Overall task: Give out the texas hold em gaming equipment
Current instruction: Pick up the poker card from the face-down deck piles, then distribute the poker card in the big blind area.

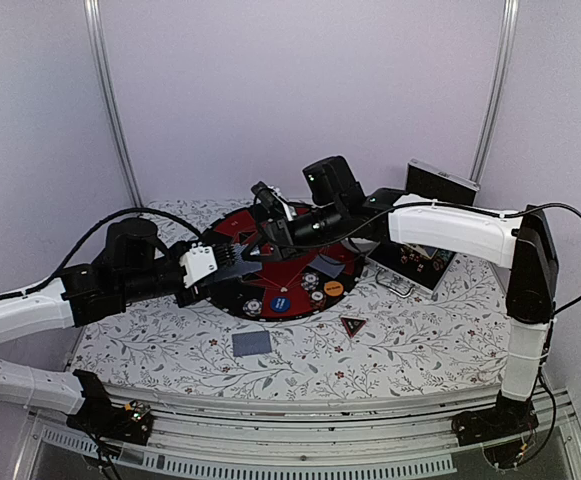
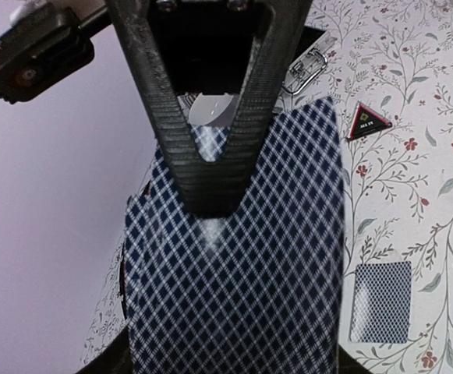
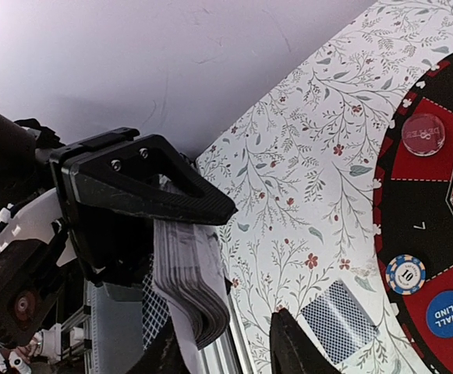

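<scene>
My left gripper point(image 1: 232, 262) is shut on a deck of playing cards point(image 2: 242, 265) with blue diamond backs, held above the near-left rim of the round black-red board point(image 1: 292, 258). My right gripper point(image 1: 270, 228) reaches in from the right, one finger lying over the deck's top. In the right wrist view its fingers point(image 3: 295, 349) stand apart, with the deck's end point(image 3: 189, 284) between them and a gap on one side. One card point(image 1: 252, 343) lies face down on the cloth. The black-red triangular marker point(image 1: 353, 325) lies to its right. A striped chip point(image 3: 405, 274) and a blue disc point(image 3: 447, 313) sit on the board.
An open silver-edged black case point(image 1: 417, 262) stands at the right, its lid point(image 1: 440, 182) raised. An orange disc point(image 1: 333, 288) and more chips lie on the board's near side. The flowered cloth point(image 1: 170, 340) ends at the table's front rail.
</scene>
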Robot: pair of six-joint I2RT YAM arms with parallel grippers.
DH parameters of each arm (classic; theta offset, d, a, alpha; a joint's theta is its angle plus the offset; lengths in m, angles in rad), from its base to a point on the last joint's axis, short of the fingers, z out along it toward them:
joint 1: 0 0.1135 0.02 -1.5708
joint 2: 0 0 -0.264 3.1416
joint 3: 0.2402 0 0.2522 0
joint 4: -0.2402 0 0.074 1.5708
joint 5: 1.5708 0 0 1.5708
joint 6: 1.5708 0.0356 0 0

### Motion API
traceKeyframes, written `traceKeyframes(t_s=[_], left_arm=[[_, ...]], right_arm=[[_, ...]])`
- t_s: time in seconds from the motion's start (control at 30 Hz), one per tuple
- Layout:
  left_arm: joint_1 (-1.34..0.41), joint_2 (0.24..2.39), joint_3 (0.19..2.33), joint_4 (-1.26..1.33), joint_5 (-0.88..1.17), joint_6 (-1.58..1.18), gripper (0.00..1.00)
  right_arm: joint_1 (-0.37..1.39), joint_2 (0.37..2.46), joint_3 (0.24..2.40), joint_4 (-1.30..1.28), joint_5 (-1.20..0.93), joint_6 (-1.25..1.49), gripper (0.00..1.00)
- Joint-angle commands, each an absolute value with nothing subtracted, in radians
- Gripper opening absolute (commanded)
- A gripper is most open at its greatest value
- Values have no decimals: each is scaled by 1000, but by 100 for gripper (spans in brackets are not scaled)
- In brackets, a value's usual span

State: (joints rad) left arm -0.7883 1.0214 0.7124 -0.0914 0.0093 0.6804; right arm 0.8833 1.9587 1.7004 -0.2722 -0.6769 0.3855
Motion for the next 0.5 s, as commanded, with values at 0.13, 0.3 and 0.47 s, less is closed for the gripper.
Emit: traceKeyframes(t_s=[0.13, 0.3, 0.47], left_arm=[[-782, 1015, 711, -58, 18, 684, 53], [-781, 1015, 710, -58, 18, 684, 53], [-781, 1015, 712, -60, 17, 684, 53]], right_arm=[[865, 1899, 1717, -343, -612, 365, 4], [855, 1878, 1730, -415, -575, 340, 3], [832, 1828, 1745, -447, -578, 313, 2]])
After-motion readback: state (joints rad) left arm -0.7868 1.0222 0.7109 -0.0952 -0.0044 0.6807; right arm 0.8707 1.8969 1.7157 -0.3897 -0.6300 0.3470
